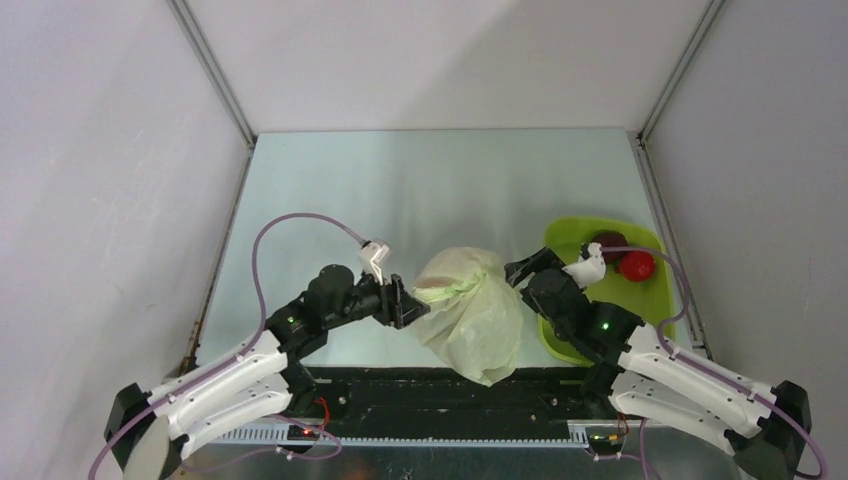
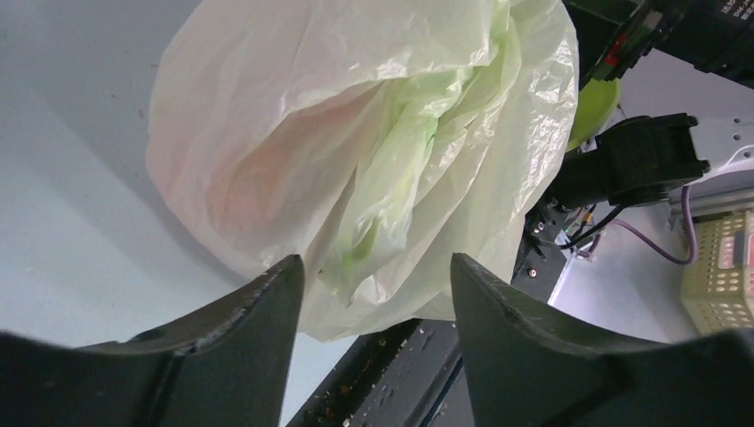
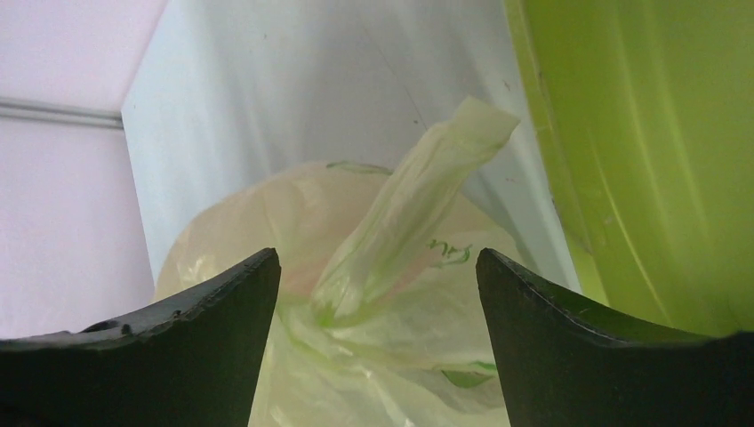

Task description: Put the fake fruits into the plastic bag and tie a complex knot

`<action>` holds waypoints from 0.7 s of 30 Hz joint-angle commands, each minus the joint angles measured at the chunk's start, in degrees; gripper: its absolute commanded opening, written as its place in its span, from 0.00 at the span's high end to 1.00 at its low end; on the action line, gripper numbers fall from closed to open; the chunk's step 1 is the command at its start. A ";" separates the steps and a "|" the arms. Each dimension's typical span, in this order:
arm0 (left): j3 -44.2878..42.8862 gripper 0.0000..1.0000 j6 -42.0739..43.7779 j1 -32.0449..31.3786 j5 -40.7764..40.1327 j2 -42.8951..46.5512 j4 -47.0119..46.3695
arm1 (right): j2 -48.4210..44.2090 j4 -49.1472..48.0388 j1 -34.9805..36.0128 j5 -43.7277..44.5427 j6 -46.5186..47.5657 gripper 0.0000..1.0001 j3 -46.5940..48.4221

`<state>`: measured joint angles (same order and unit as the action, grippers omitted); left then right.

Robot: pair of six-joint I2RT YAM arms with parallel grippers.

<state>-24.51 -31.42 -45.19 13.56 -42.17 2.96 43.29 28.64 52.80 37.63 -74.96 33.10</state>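
The plastic bag lies bunched in the middle of the table near the front edge, pale cream film with green prints. A pinkish-red shape shows through its film in the left wrist view. My left gripper is open at the bag's left side, jaws apart with film just beyond them. My right gripper is open at the bag's right side. In the right wrist view a twisted strip of film stands up from the bag. A red fruit and a dark maroon fruit sit in the lime-green tray.
The lime-green tray stands at the right, its wall close to my right gripper. A black rail runs along the table's front edge below the bag. Grey enclosure walls stand on both sides and at the back.
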 commanded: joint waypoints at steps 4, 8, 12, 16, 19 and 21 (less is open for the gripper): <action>-5.26 0.45 3.03 -2.10 -2.46 -4.79 -2.63 | 2.04 -7.72 -4.40 0.97 2.33 0.19 -0.87; -5.62 0.66 3.30 -2.44 -3.08 -5.76 -2.61 | 2.99 -12.18 -6.50 -2.50 4.23 0.26 -2.32; -5.63 0.84 3.50 -2.74 -2.96 -5.83 -2.63 | 3.69 -16.70 -7.25 -4.24 6.32 0.41 -3.29; -6.05 0.96 3.96 -2.79 -1.69 -5.20 -2.61 | 4.71 -22.30 -7.64 -5.24 10.11 0.65 -3.46; -7.29 1.00 4.21 -2.75 -2.33 -3.42 -2.57 | 5.19 -26.66 -7.93 -5.63 15.31 0.89 -3.48; -8.59 1.00 3.87 -2.75 -4.93 -1.39 -1.46 | 5.26 -29.77 -8.22 -5.36 18.86 1.00 -2.68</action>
<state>-28.12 -28.49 -47.66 11.11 -47.35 2.09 48.29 8.75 45.12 31.88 -64.29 29.61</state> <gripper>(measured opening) 0.011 0.068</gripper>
